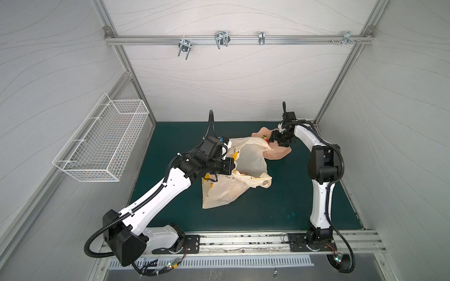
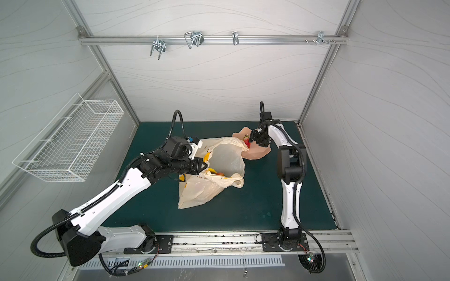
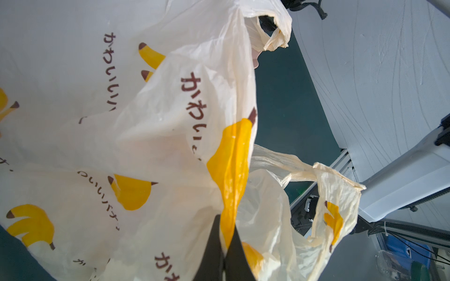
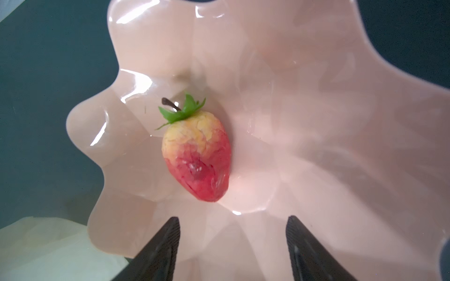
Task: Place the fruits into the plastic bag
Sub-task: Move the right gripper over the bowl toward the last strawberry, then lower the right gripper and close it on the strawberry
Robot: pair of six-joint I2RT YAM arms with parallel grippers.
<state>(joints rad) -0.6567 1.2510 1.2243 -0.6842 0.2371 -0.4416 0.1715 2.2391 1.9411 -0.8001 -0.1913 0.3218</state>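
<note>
While the left claw [image 3: 225, 243] pinches the bag [image 3: 146, 121], the right claw [image 4: 233, 233] hovers by the strawberry [image 4: 197, 155].
Its jaws stand wide and empty; in the dish [image 4: 316, 97], the strawberry lies just ahead, tip toward them.

dark japanese lettering "かわいい" across the plastic bag [image 3: 158, 121]

The plastic bag [image 1: 219, 194] is cream, printed with yellow banana bunches tipped dark brown and dark brown lettering. The strawberry [image 4: 197, 155] is red at its point, fading to pale yellow under a green cap with a dark stalk. The dish [image 4: 316, 121] is glossy pale pink. The counter [image 1: 280, 206] is dark teal. At nine o'clock in both top views, the wire basket [image 1: 102, 146] is white. The right end effector [image 4: 232, 219] has black, finely ribbed fingers [image 4: 160, 248].
</note>
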